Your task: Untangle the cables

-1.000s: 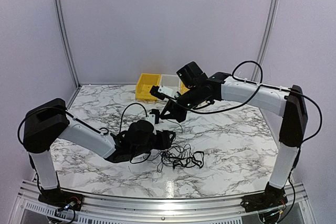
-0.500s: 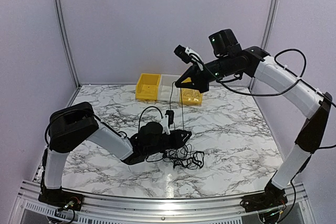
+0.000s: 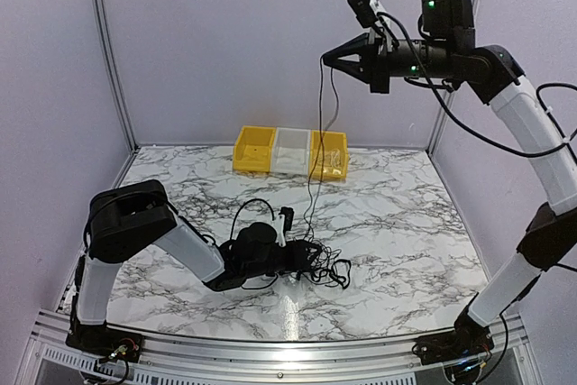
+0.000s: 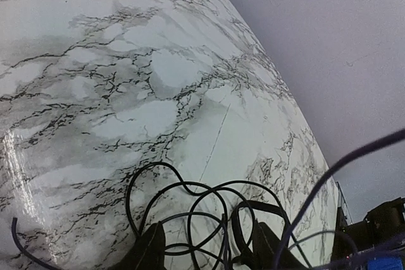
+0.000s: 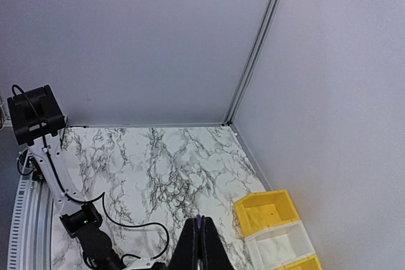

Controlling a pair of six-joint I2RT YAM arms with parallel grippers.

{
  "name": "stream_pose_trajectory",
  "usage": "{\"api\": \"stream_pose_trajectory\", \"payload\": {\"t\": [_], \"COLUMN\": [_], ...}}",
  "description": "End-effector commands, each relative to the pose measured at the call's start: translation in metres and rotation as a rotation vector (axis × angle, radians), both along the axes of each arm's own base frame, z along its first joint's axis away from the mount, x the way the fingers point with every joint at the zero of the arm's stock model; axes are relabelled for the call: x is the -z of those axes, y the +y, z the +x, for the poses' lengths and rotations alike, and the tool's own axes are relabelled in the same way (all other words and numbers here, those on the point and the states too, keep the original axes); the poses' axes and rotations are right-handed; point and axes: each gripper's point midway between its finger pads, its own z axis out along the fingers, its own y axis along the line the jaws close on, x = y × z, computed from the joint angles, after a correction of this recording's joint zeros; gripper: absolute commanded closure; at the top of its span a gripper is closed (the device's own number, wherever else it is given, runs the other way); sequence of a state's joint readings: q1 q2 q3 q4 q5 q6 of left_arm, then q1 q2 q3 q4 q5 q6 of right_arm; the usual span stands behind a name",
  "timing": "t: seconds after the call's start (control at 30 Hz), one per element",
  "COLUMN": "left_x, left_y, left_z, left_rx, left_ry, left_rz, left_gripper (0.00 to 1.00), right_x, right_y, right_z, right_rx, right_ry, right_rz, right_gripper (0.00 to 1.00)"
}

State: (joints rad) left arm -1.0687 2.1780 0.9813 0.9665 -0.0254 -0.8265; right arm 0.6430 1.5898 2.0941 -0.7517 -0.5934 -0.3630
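Nearest us, we see the left claw [image 4: 205, 248] low over the marble surface [image 3: 406, 223], its fingers apart, with loops of the cables [image 3: 326, 270] lying between them. The tangle rests on the near half of the surface, at that claw's tips. From it we follow one strand rising to the right claw [image 3: 326, 59], high in the air, its fingers pinched together on the strand. Beyond, yellow and white bins [image 3: 253, 149] line the far edge.

The top view looks down from behind over the whole table [image 3: 406, 223], the left wrist view skims it close by the cables [image 4: 202, 210], and the high right wrist view shares the top view's bins [image 5: 275, 226].
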Motion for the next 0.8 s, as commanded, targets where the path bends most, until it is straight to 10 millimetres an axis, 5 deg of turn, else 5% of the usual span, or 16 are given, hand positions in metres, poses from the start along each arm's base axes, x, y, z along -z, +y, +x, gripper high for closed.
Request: {"api": "stream_pose_trajectory", "payload": {"t": [0.0, 0.53, 0.63, 0.77], "left_x": [0.013, 0.0, -0.007, -0.044], "left_y": [0.012, 0.018, 0.019, 0.024], "left_z": [-0.008, -0.013, -0.015, -0.019], "left_rx": [0.004, -0.001, 0.004, -0.01], "left_ry": [0.021, -0.009, -0.022, -0.141], "left_rz": [0.07, 0.071, 0.065, 0.065], "left_gripper": [0.5, 0.5, 0.5, 0.47], "right_x": [-0.05, -0.143, -0.141, -0.118], "right_y": [-0.017, -0.064, -0.068, -0.07], "right_z": [0.001, 0.032, 0.048, 0.074], "right_rx": [0.066, 0.348, 0.421, 0.494], "right_ry": [-0.168, -0.493, -0.531, -0.521], "right_rz": [0.077, 0.189, 0.161, 0.105], "right_gripper": [1.0, 1.0, 1.0, 1.0]}}
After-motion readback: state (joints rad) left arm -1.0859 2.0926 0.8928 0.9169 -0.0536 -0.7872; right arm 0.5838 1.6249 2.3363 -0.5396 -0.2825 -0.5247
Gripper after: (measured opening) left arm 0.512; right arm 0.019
